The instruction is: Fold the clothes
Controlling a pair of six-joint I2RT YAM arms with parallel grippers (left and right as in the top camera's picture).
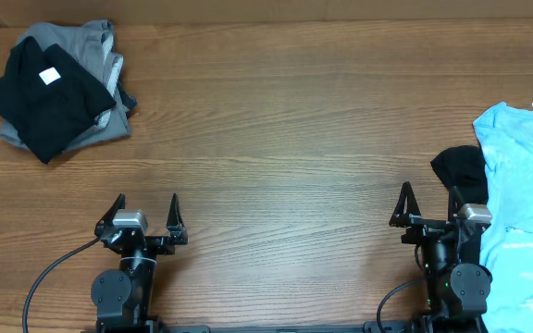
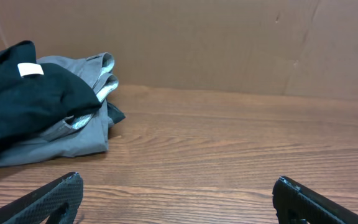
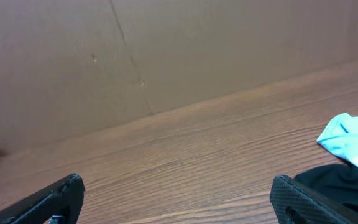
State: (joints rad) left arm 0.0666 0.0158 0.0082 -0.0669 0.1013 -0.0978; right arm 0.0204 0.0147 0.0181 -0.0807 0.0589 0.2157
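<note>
The left gripper (image 1: 146, 209) and right gripper (image 1: 429, 205) are resting, fingers apart, holding nothing. The light blue shirt (image 1: 524, 185) is lying at the right edge, probably waiting for folding.

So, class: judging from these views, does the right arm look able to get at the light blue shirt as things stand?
Probably yes. The light blue shirt lies close beside the open right gripper, with only a soft black garment lying partly between them and nothing rigid in the way.
</note>
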